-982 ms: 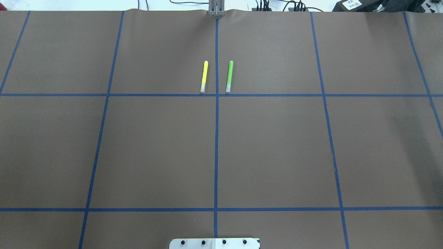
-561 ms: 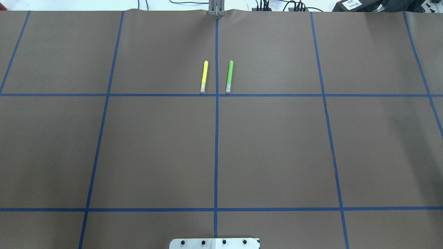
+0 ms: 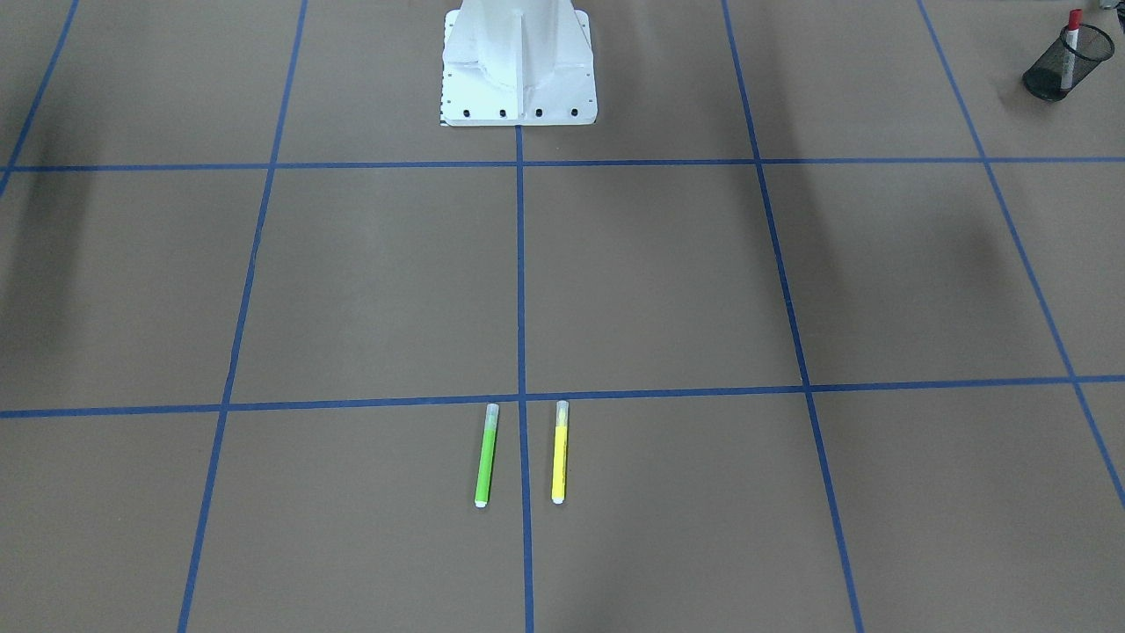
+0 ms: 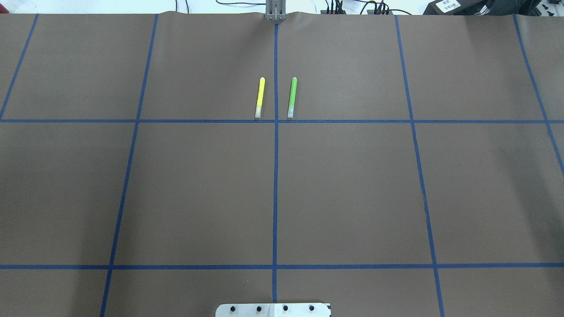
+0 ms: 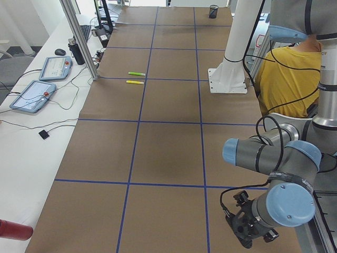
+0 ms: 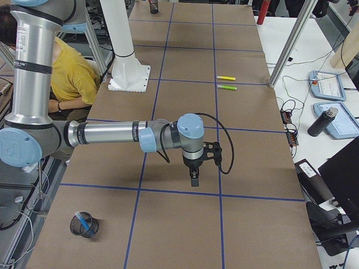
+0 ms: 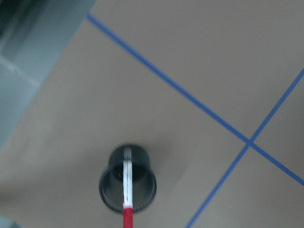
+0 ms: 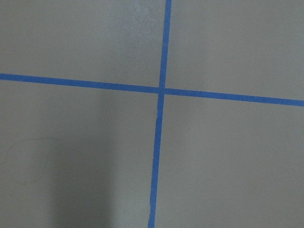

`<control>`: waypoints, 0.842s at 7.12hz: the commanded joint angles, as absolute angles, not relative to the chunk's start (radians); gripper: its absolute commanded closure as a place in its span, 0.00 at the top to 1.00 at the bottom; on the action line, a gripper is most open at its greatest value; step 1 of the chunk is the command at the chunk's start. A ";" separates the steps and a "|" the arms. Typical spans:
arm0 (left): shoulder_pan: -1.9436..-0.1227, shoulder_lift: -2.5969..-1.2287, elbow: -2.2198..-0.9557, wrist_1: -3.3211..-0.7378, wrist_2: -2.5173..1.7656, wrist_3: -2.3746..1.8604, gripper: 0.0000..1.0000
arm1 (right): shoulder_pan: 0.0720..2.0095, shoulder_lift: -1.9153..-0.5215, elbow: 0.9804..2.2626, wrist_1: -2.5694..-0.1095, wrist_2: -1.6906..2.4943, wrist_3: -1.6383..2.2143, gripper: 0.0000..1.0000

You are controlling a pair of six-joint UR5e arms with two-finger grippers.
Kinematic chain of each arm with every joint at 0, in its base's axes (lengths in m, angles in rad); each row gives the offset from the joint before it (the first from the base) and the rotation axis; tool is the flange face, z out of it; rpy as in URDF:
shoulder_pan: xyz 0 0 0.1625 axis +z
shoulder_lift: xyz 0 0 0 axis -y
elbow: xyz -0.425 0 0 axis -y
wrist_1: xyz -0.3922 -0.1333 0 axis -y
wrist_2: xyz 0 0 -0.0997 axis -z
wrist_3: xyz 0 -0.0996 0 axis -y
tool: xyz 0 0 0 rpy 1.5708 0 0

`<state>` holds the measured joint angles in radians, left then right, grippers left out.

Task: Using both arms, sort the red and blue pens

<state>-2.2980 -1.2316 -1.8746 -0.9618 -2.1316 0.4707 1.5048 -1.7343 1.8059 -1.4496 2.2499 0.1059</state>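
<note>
The red pen (image 3: 1070,40), white-bodied with a red cap, stands in a black mesh cup (image 3: 1046,75) at the table's corner on my left side. The left wrist view looks straight down on this red pen (image 7: 127,190) and its cup (image 7: 110,187). The blue pen (image 6: 85,220) leans inside another mesh cup (image 6: 74,228) at the corner on my right side. My left gripper (image 5: 246,234) hangs high beside the table edge, and my right gripper (image 6: 194,179) points down over bare paper. The left one is open, but I cannot tell whether the right one is open or shut.
A yellow marker (image 4: 260,97) and a green marker (image 4: 292,97) lie side by side at the table's far middle. The white base block (image 3: 518,66) stands at the near edge. A person in a yellow shirt (image 5: 284,79) sits behind it. Blue tape lines cross the brown paper.
</note>
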 commanded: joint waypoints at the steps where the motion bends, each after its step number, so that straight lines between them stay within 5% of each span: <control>1: -2.133 -1.233 -1.881 -1.197 -2.214 0.471 1.00 | 1.505 -1.736 1.804 -1.450 2.250 0.106 1.00; 6: -1.757 -1.284 -1.872 -1.482 -2.384 0.415 1.00 | 1.505 -1.746 1.798 -1.451 2.255 0.107 1.00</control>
